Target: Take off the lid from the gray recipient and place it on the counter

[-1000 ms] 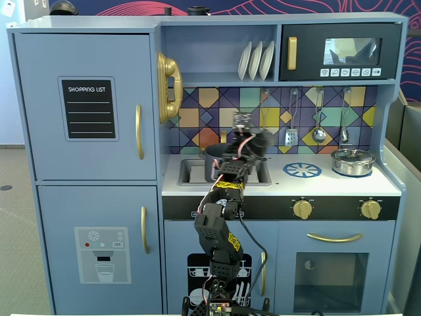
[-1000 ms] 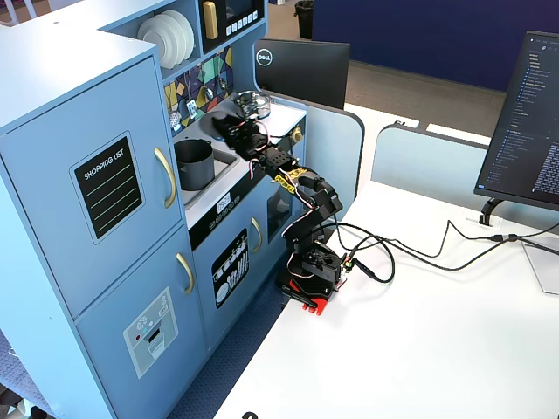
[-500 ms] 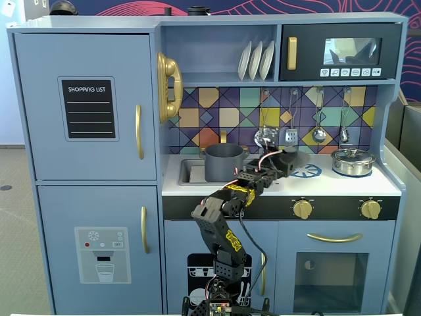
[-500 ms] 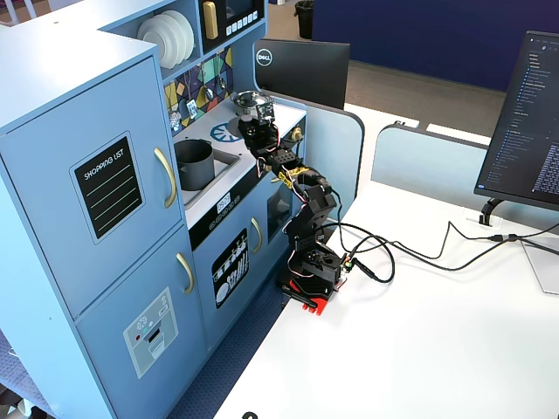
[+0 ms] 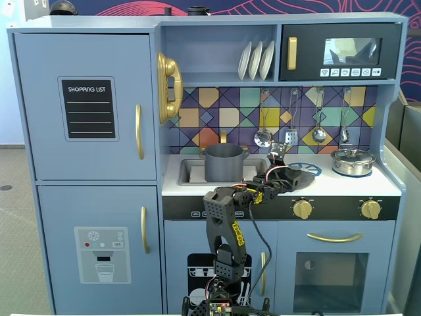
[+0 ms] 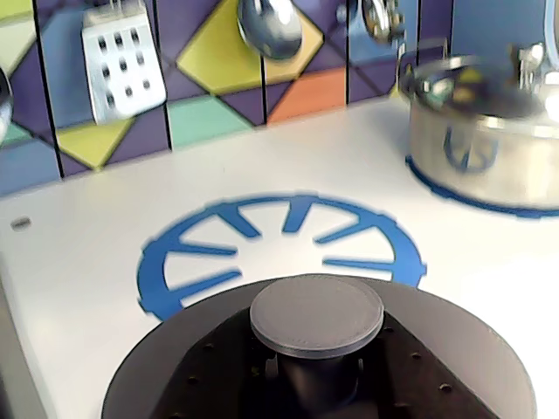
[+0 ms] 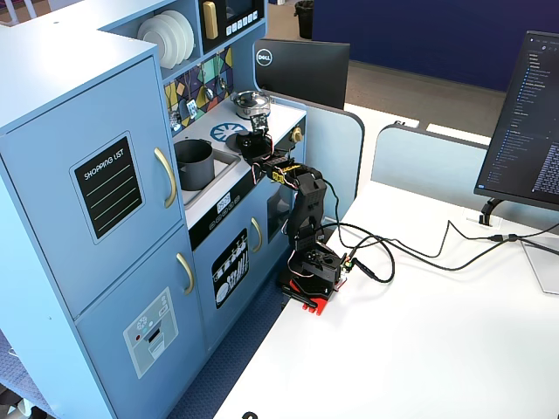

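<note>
beside the blue burner (image 6: 279, 249), hand (image 5: 289, 176) holds lid (image 6: 319, 358).

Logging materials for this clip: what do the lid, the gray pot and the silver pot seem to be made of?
Lid: matte dark gray with a dull, glare-free surface, probably plastic or painted wood. Gray pot: same flat gray finish, likely the same material. Silver pot: shiny, mirror-like reflections, probably polished metal.

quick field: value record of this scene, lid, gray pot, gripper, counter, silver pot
lid: off the pot, carried low by the burner print
gray pot: open, standing in the sink
gripper: over the counter, shut on the lid
counter: white, lid looks not yet released
silver pot: lidded, at the right end in a fixed view
</note>
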{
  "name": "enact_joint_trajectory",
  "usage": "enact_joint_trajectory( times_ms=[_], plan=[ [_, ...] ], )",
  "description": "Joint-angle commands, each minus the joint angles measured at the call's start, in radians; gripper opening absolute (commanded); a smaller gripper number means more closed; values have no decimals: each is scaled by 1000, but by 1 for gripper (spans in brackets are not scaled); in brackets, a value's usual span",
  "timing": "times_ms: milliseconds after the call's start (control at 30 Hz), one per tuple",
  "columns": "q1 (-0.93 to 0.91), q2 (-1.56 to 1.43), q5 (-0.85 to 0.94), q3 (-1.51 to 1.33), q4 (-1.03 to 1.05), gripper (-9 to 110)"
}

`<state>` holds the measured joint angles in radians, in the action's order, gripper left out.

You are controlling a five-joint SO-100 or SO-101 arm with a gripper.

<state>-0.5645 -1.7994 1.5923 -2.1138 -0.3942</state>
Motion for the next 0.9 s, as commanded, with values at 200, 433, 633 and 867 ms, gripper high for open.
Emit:
enact_joint_trajectory(
  times_ms=[200, 433, 633, 867],
  plan=[
    [-6, 38, 14, 40, -80, 0],
    [-23, 14, 11, 12, -100, 23],
    [-43, -12, 11, -23, -118, 28],
    [-57, -46, -6, -25, -127, 34]
  ],
)
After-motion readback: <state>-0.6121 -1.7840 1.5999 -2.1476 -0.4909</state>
